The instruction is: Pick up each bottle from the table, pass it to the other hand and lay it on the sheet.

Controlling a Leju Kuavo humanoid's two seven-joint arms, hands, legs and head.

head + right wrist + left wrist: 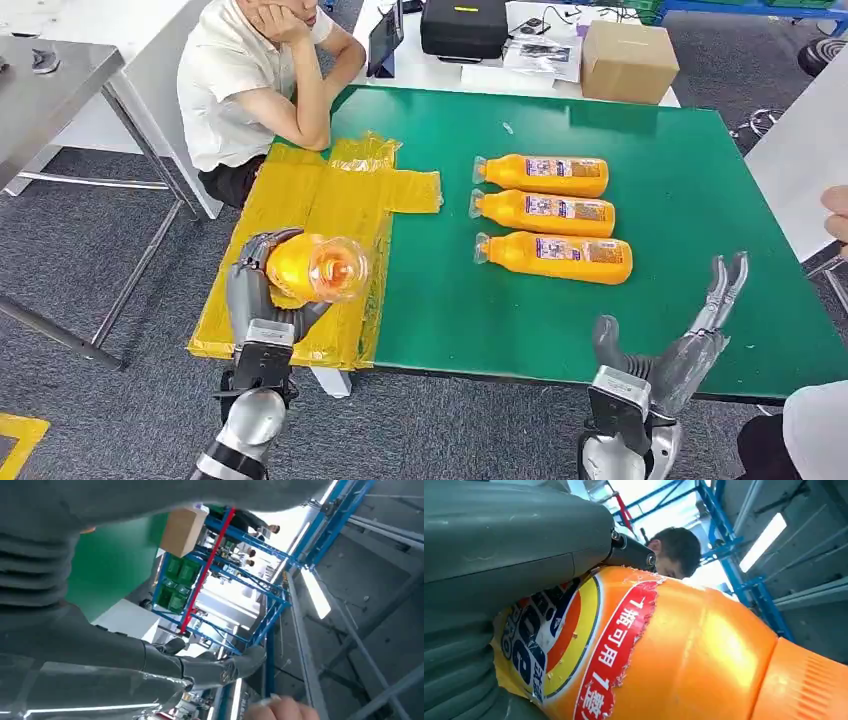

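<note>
Your left hand [262, 290] grips a bottle [318, 267] above the yellow sheet [300, 215], its neck end towards the head camera. The step looks like the laying down, so lower it until its side rests on the sheet, well inside the sheet's edges, and only then let go. Keep it level so it cannot roll off towards the floor. Your right hand [690, 335] hangs over the near edge of the green worktop [700, 180], fingers apart and holding nothing. Three bottles [553, 215] lie in a row on the worktop, well apart from the sheet. A person [262, 75] sits just behind the sheet; stay clear of that arm.
</note>
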